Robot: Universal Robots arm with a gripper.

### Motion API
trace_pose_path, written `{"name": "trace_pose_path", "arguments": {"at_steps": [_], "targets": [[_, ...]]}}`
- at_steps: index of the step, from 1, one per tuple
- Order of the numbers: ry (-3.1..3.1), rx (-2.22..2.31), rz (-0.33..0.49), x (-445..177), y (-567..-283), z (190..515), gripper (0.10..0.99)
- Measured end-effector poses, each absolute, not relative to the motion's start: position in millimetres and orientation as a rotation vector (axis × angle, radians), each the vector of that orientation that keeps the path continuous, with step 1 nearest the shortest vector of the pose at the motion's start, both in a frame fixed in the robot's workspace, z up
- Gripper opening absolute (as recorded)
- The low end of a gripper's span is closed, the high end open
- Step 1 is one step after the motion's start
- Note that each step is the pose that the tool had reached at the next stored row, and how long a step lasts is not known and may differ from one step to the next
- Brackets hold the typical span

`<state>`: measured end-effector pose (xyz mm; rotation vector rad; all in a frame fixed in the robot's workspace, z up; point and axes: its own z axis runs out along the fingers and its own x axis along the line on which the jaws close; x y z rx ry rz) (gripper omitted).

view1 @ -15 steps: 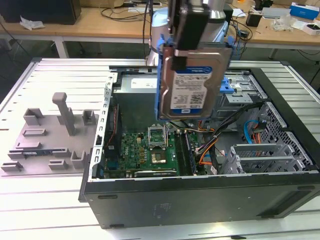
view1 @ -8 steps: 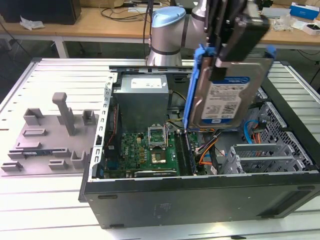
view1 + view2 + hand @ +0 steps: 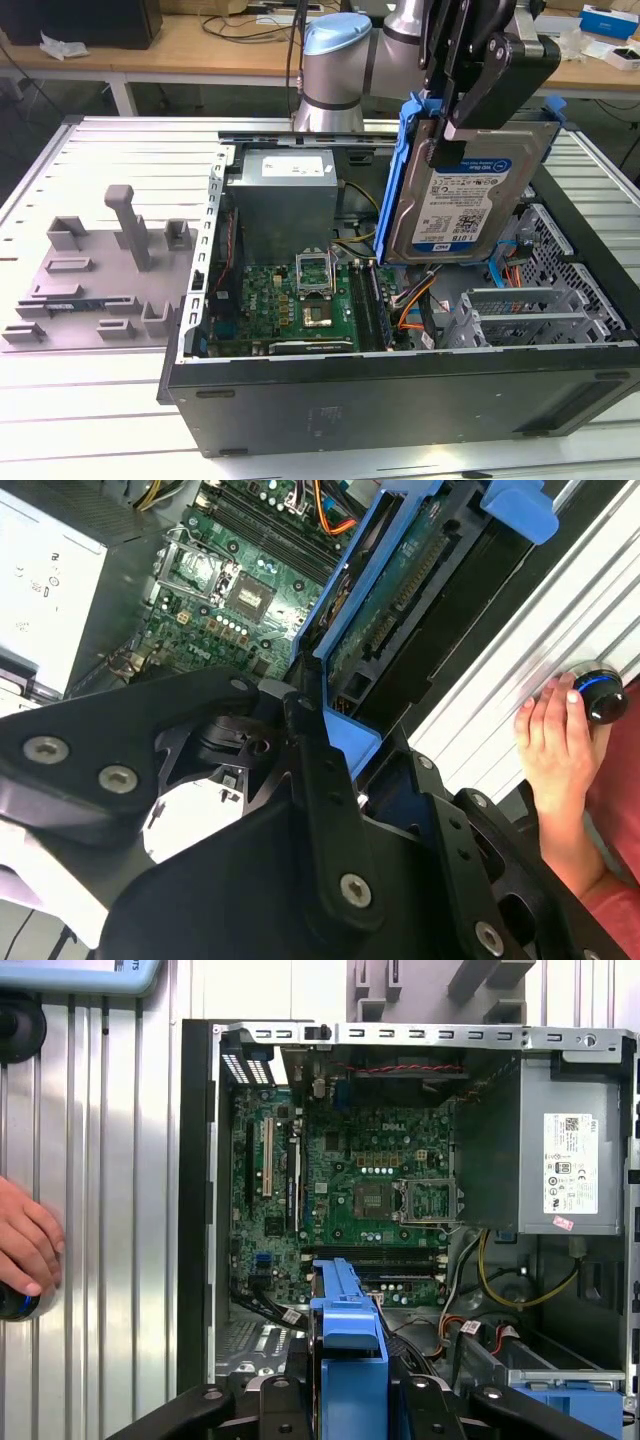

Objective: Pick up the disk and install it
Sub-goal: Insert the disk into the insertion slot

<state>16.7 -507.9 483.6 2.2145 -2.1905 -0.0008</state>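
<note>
The disk (image 3: 470, 205) is a silver hard drive with a blue-and-white label and a blue plastic bracket. It hangs upright over the right half of the open computer case (image 3: 400, 395), clear of the parts below. My gripper (image 3: 447, 135) is shut on the disk's upper edge from above. The second wrist view shows the disk's green circuit side (image 3: 400, 590) between the black fingers (image 3: 320, 770). In the first wrist view its blue bracket edge (image 3: 347, 1335) points at the motherboard (image 3: 350, 1180).
Inside the case are a grey power supply (image 3: 285, 200), cables and a metal drive cage (image 3: 540, 310) at the exterior view's right. A grey fixture (image 3: 110, 265) stands on the ribbed table at the exterior view's left. A person's hand (image 3: 555, 730) rests on a round knob (image 3: 600, 692) beside the case.
</note>
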Motion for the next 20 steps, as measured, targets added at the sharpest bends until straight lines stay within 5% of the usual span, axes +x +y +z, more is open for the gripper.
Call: {"name": "trace_pose_path", "arguments": {"at_steps": [20], "targets": [[-2.198,2.223,-0.017,16.5,-510.0,483.5,0.365]]}}
